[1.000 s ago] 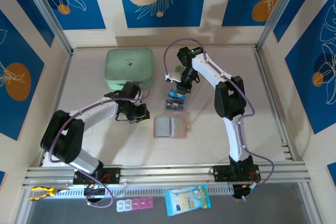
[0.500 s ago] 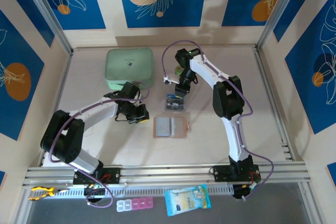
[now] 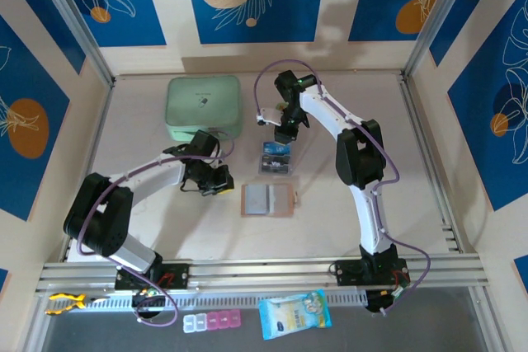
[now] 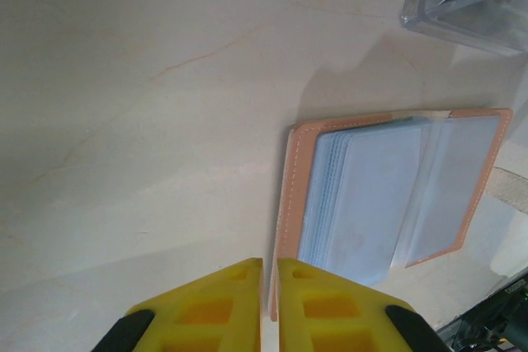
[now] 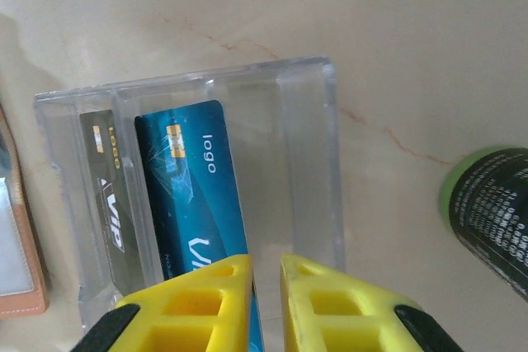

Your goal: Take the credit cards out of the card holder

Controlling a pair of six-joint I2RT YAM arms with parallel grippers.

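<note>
left gripper (image 4: 270, 302): yellow fingers pressed almost together with just a thin slit, nothing pinched. it hangs over bare table (image 3: 165, 228) beside the card holder (image 4: 396, 195). in the wrist view the holder's near corner lines up with the fingertips. in the top view gripper and holder sit near each other but apart.

card holder: unfolded flat, mid-table, between the two arms. a salmon rim frames pale translucent sleeves, a stack of them on one half and a single flap on the other. can't tell whether any card sits in the sleeves.

right gripper (image 5: 266, 294): fingers slightly parted with a narrow gap, nothing between them. it points down over the clear plastic box (image 5: 313, 121), which sits just behind the card holder in the top view, near it but not touching.

credit cards: two show inside the box. the blue card (image 5: 194, 195), printed "logo", lies in the middle compartment with its near end hidden under one of the gripper's fingers. the dark card (image 5: 106, 204), printed "vip", stands tilted in the narrow compartment next to it, on the card holder's side.

mint-green case (image 3: 204, 107): back left, well apart from the holder. pill organizer (image 3: 212, 321) and blue packet (image 3: 294, 312) lie on the front ledge past the rail.
</note>
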